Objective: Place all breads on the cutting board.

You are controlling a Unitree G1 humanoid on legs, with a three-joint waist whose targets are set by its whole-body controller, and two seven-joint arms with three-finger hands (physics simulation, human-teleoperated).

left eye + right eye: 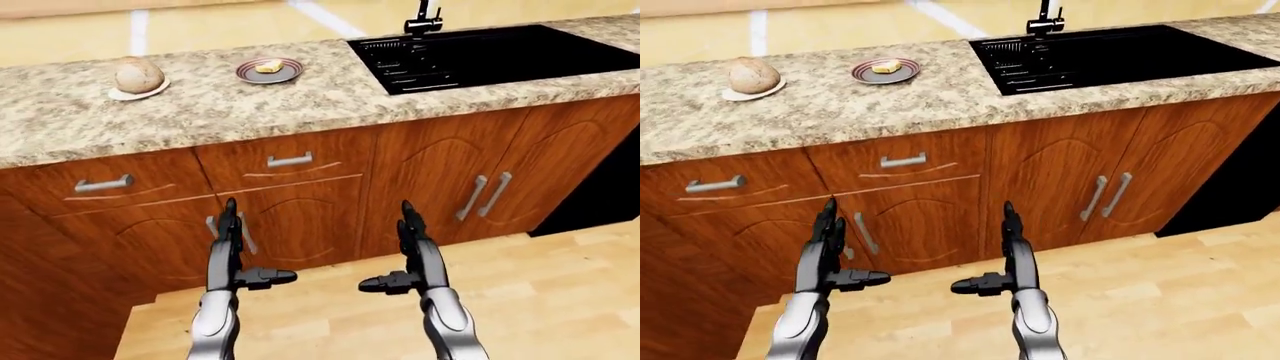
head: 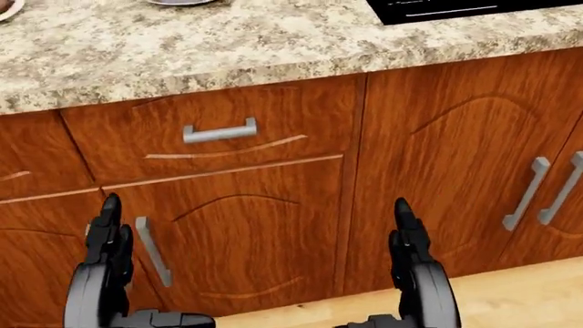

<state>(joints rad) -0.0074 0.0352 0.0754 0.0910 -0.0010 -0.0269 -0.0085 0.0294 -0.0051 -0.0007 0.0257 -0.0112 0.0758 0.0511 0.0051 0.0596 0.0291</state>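
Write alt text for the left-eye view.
Two open black hands, left and right, hang empty before brown cabinets. Above, on a speckled counter, a round bread sits on a small plate at left, a plate with a yellow piece beside it, and a black sink at right.

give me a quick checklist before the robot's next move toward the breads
1. Bread located: ok. A round bread roll sits on a small plate at the left of the countertop in the left-eye view.
2. Second bread: cannot tell. A grey plate holds a small yellowish piece, too small to identify.
3. Cutting board located: not ok. No cutting board shows in any view.
4. Left hand free: ok, open and holding nothing.
5. Right hand free: ok, open and holding nothing.
6. Hands at working height: not ok. Both sit low, level with the cabinet doors, below the countertop.
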